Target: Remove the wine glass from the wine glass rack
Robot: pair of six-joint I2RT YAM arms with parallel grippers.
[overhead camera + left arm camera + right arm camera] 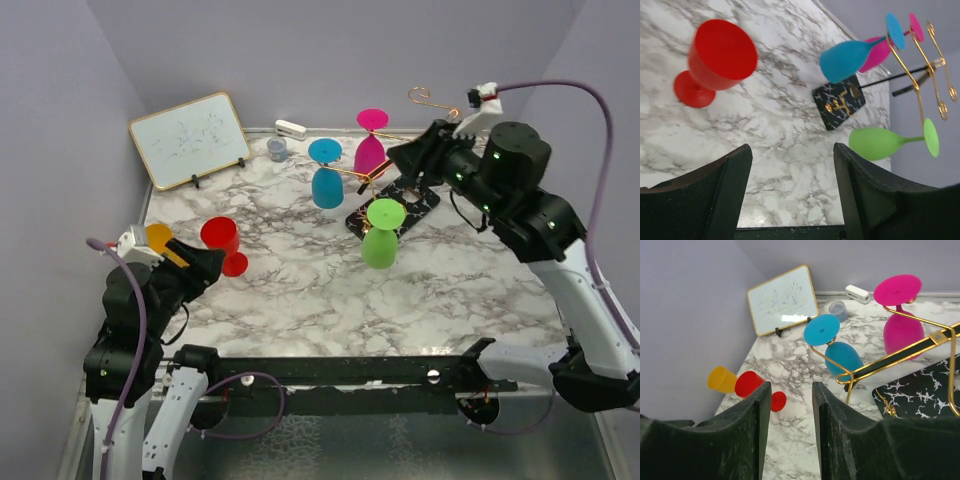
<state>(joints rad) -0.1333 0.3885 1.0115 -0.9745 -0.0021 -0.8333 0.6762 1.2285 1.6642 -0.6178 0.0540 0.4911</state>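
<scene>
The wine glass rack [362,177] is a gold wire stand on a black patterned base [412,203] at the back right. A blue glass [327,186], a magenta glass [370,152] and a green glass [380,245] hang upside down from its arms. My right gripper [400,155] is open and empty, level with the rack's top, to the right of the magenta glass. In the right wrist view [791,386] the blue glass [842,357] is just ahead to the right. My left gripper [207,263] is open and empty beside a red glass [222,240] on the table.
A yellow glass [160,238] lies behind the left gripper near the left wall. A whiteboard [190,138] stands at the back left. A small grey cup [277,149] and a white object [290,128] sit by the back wall. Purple walls close in on three sides.
</scene>
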